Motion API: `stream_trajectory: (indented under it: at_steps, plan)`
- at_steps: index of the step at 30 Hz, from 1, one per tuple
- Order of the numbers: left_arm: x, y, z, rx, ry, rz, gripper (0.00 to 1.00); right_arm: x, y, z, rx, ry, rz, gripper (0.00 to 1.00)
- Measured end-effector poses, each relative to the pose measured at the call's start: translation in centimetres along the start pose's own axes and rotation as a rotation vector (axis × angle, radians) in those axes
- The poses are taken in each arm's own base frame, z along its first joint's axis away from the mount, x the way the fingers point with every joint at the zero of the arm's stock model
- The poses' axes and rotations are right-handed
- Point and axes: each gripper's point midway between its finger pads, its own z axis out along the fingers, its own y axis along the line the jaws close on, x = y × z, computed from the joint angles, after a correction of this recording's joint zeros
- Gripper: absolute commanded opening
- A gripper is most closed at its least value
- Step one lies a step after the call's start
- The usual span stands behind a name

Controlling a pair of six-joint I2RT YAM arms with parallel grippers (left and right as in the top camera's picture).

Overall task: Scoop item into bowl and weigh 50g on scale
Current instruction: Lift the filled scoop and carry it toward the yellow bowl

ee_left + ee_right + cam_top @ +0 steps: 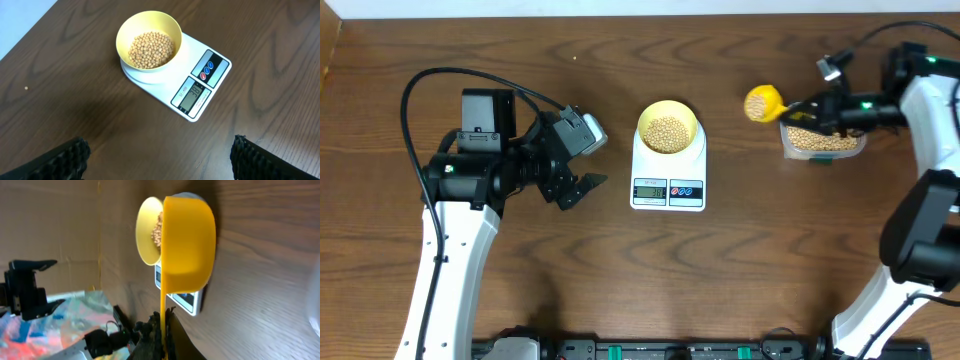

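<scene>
My right gripper [163, 326] is pinched tight on the yellow scoop [763, 103] handle, next to the clear tub [823, 141]. Left gripper [578, 192] is spread wide and empty. The pale yellow bowl [667, 112] sits between them on the scale [668, 190], its bottom covered in round tan beans [667, 134].

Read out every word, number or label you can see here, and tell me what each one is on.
Nothing here can be read for certain.
On the scale, the display: dark digits, too blurred to read.
The two round buttons beside it: symbols too small to read.
The bowl and the scoop: no text visible.
</scene>
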Motion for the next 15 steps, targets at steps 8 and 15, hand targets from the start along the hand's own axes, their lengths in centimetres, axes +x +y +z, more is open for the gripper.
stream_trajectory:
  at_steps: [8,15]
  plan:
    - [0.0,0.0,0.0,0.000,0.000,0.000,0.92,-0.5,3.1,5.0,-0.028,0.053,-0.063,0.01]
    - [0.0,0.0,0.0,0.000,0.000,0.000,0.92,-1.1,7.0,7.9,-0.048,0.082,-0.145,0.01]
